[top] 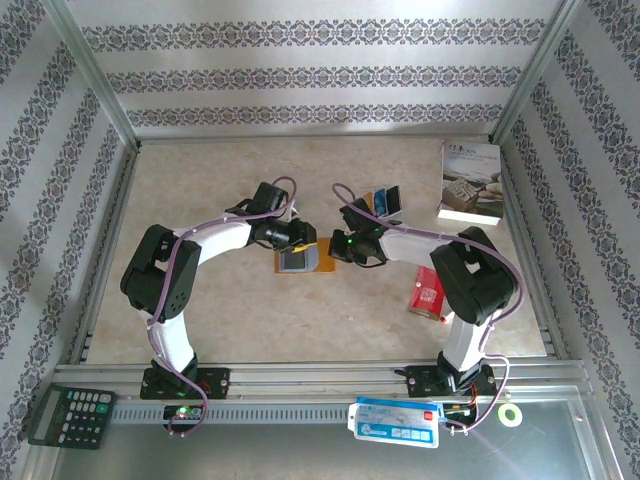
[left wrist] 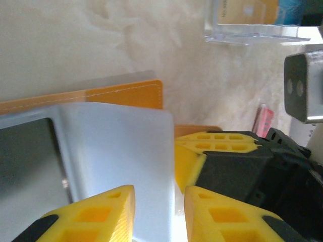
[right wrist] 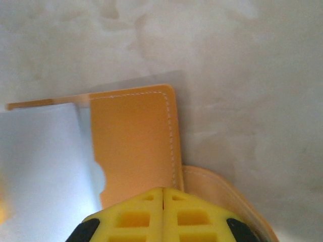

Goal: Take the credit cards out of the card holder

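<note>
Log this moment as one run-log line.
card holder: lying open on table | left gripper: open, over grey-blue panel | right gripper: shut, at orange flap

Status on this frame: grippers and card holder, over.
Left gripper open over the card holder, at its grey-blue panel. Right gripper shut, tips on its orange flap. Holder lies unfolded on the table. Grippers crowd each other.
</note>
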